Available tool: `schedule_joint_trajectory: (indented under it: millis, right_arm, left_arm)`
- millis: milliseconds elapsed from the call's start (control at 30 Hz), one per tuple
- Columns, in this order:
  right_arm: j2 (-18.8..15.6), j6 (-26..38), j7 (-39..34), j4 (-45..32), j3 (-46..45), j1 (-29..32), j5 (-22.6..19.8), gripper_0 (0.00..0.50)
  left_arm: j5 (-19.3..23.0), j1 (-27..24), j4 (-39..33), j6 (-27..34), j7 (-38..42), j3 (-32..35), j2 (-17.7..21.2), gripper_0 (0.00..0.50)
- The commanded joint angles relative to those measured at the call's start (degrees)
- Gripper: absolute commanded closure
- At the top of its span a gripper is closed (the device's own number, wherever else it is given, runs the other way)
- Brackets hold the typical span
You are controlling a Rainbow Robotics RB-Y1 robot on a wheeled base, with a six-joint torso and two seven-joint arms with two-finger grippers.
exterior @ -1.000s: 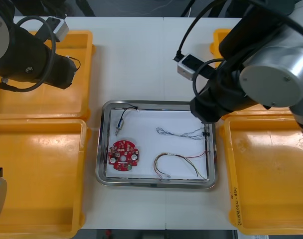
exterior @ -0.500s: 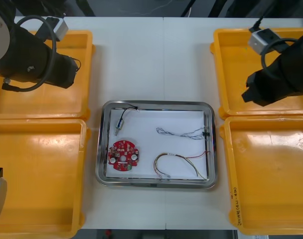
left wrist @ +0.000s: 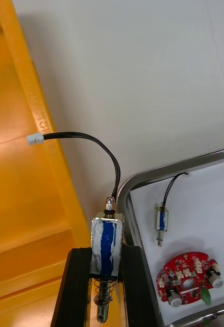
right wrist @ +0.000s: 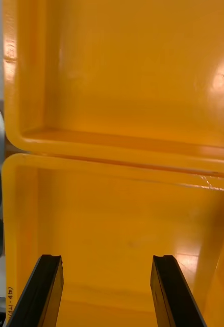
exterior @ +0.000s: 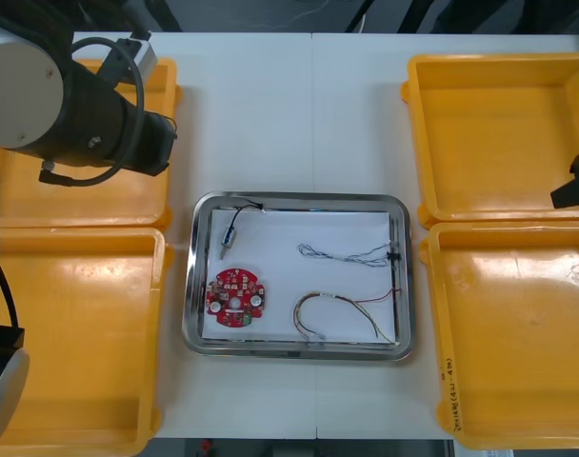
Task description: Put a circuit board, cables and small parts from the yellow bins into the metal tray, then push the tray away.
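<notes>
A small metal part (left wrist: 107,237) is pinched in the jaws of the left gripper (left wrist: 105,254), just off the far-left corner of the metal tray (exterior: 297,350). Within the tray are laid a red circuit board (exterior: 234,297), a blue and white cable (exterior: 347,253), a red and yellow cable (exterior: 339,312) and a second small metal part (exterior: 229,240). The jaws of the right gripper (right wrist: 106,265) are spread above the yellow bins (right wrist: 122,102) right of the tray.

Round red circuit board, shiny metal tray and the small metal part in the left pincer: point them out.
Round red circuit board (exterior: 234,297), front view, its middle.
Shiny metal tray (exterior: 294,198), front view, far rim.
Small blue-banded metal part (left wrist: 107,248), left wrist view, middle of its body.
</notes>
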Motion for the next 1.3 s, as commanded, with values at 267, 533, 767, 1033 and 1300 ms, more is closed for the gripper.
schedule_joint_trajectory:
  millis: [267,533,767,1033,1300]
  right_arm:
    - [-1.9,0.2,-0.9,-3.3,-9.1,12.1,2.3,0.0]
    - [1.9,0.2,-1.8,-5.1,-11.0,15.6,5.6,0.0]
    - [6.4,0.2,-1.8,-5.8,-11.4,15.6,9.5,0.0]
    - [8.1,0.2,-1.0,-5.9,-11.4,15.6,10.4,0.0]
    - [9.4,0.2,0.1,-6.7,-11.4,15.6,11.8,0.0]
  left_arm:
    - [-5.4,0.2,-4.4,0.4,17.3,-11.5,-3.1,0.5]
    - [-7.0,-0.1,-4.2,0.4,24.4,-20.2,-4.4,0.5]
    - [-7.0,0.0,-1.9,-0.3,29.2,-26.6,-4.4,0.5]
    - [-8.4,0.0,3.9,-7.0,30.1,-30.7,-4.5,0.5]
    - [-9.1,0.1,8.3,-11.4,30.7,-33.4,-4.5,0.5]
